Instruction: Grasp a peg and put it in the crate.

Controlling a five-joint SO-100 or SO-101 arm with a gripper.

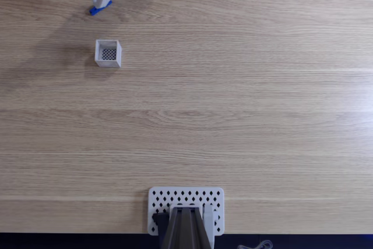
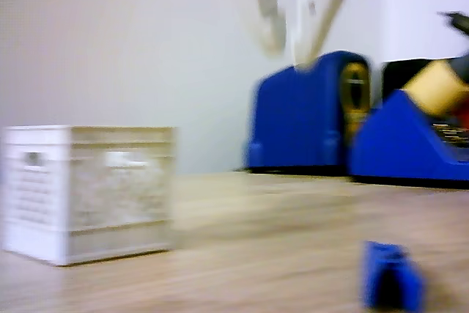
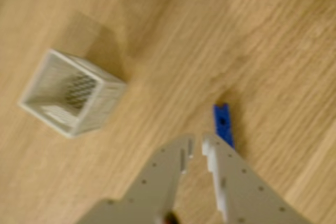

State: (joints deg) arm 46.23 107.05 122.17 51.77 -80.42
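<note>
The blue peg (image 1: 100, 9) lies flat on the wooden table at the far left of the fixed view. The white crate (image 1: 108, 53) stands just in front of it, open side up and holding nothing. My gripper (image 1: 95, 1) hovers over the peg. In the wrist view the gripper (image 3: 198, 142) is all but shut, with a thin gap and nothing between its fingers. There the peg (image 3: 224, 124) lies just right of the fingertips, its near end hidden behind the right finger, and the crate (image 3: 73, 93) is to the left. The low other view shows the peg (image 2: 392, 276) on the table, the crate (image 2: 88, 192) and the gripper (image 2: 291, 49) high above.
A white perforated plate (image 1: 186, 205) with a dark stand sits at the near table edge. Blue equipment (image 2: 308, 111) stands behind the table in the low view. Bare wood (image 1: 245, 103) spreads to the right of the crate.
</note>
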